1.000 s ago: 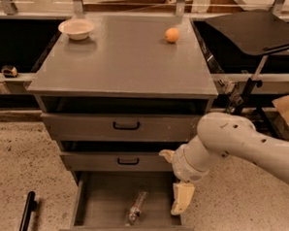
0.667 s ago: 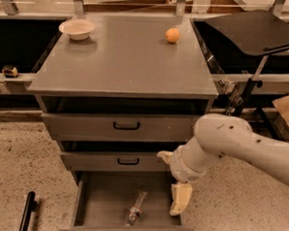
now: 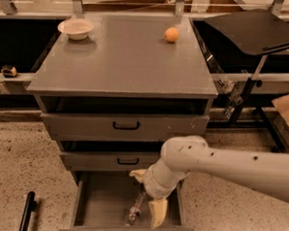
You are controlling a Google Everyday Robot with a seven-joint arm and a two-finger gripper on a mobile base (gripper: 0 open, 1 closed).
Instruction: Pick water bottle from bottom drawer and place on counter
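Observation:
The water bottle [image 3: 135, 209] lies on the floor of the pulled-out bottom drawer [image 3: 100, 197], near the middle front, cap end pointing toward the back. My gripper [image 3: 147, 194] hangs over the drawer just right of and above the bottle. It is open: one yellowish finger [image 3: 137, 174] points up-left and the other finger [image 3: 157, 212] reaches down beside the bottle. The white arm comes in from the right. The grey counter [image 3: 123, 58] tops the cabinet.
On the counter stand a white bowl [image 3: 76, 28] at the back left and an orange fruit [image 3: 171, 35] at the back right. A black tilted tray on a stand [image 3: 256, 27] is at the right. A black bar [image 3: 26, 213] lies on the floor at the left.
The arm has shifted a little to the left and down over the open drawer, bringing the gripper closer to the bottle. The bottle has not moved.

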